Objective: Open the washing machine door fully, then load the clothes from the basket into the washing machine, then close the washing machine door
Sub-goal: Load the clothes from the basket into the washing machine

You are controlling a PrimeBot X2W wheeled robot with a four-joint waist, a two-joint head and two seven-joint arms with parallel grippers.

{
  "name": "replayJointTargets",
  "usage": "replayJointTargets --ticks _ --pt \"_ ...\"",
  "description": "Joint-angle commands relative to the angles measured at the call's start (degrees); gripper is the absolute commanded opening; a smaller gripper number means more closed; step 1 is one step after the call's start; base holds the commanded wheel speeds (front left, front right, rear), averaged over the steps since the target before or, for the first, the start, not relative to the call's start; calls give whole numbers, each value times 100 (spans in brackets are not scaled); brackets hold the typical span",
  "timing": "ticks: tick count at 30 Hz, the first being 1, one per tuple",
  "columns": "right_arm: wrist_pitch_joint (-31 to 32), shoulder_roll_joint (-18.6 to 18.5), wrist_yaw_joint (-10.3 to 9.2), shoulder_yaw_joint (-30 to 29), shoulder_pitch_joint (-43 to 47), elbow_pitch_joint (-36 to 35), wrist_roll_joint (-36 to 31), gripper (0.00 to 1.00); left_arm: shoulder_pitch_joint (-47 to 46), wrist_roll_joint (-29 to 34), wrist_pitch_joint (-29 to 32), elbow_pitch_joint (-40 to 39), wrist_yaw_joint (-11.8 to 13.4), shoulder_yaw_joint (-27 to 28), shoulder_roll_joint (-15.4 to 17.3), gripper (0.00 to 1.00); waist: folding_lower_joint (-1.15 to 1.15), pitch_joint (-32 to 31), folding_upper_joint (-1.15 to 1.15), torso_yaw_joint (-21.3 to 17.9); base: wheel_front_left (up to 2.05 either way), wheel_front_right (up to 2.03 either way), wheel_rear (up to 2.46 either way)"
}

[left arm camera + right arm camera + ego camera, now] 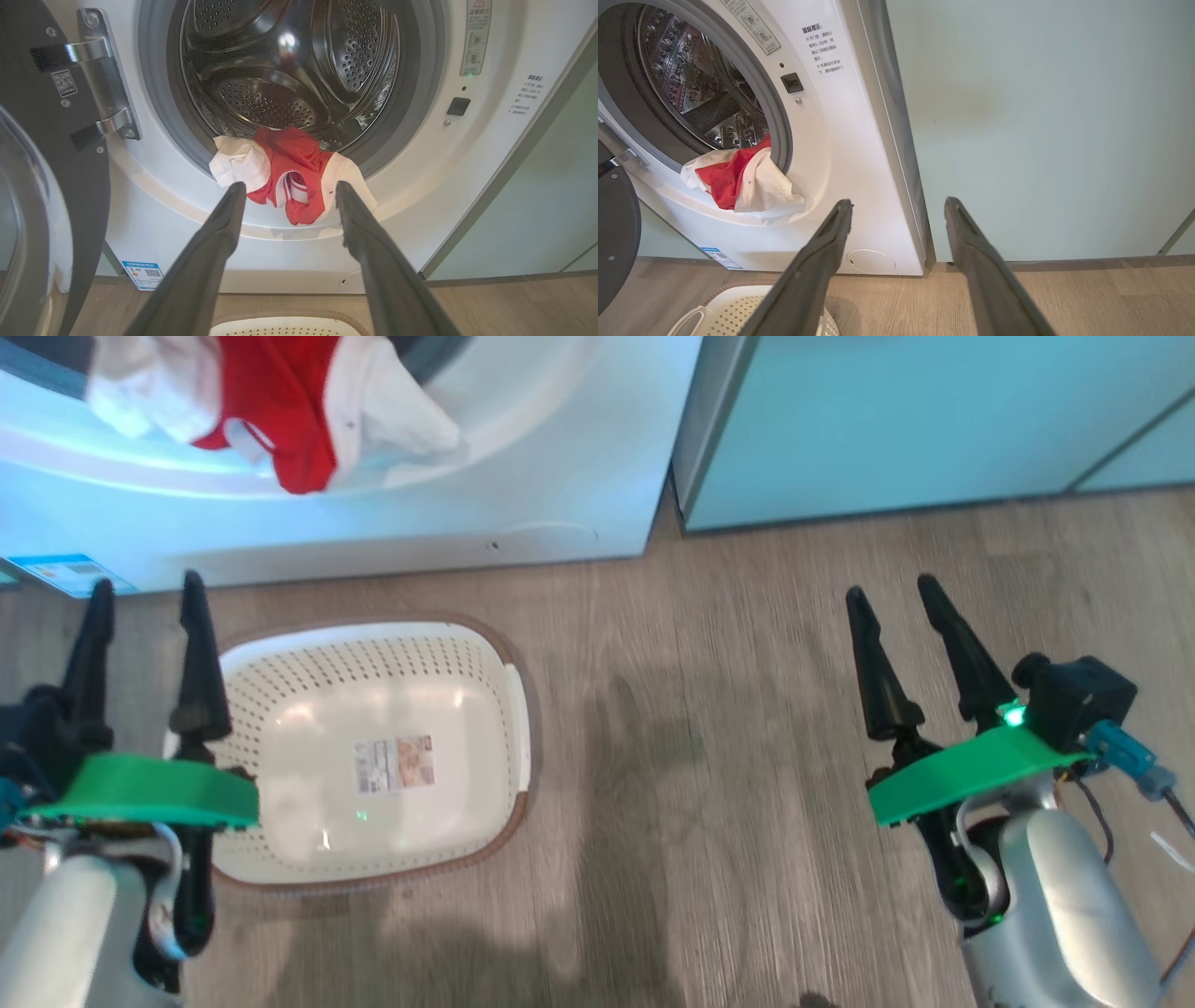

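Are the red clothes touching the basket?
Apart. The head view shows the clothes hanging at the washing machine opening and the basket empty on the floor below, white panel between them.

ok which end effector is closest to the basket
The left end effector: in the head view it sits at the left rim of the basket, while the right end effector hangs over bare wooden floor, well apart.

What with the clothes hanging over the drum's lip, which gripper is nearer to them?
Left. The left gripper points straight at the clothes, by the basket; the right gripper is off to the side, facing the mint-green cabinet.
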Motion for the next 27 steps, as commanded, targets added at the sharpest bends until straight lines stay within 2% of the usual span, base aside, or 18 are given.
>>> replayJointTargets --ticks 1,10,27 --pt "46 -16 0 92 71 -183 -42 100 -29 79 -62 -99 -14 209 76 100 0 -205 0 101 0 0 0" --pt "251 -16 0 29 313 -243 -90 100 202 220 -69 161 -187 93 -141 100 0 -583 0 207 0 0 0" --pt "366 -16 0 4 400 -420 -95 100 298 356 -71 207 -257 49 -262 100 0 -603 0 276 0 0 0"
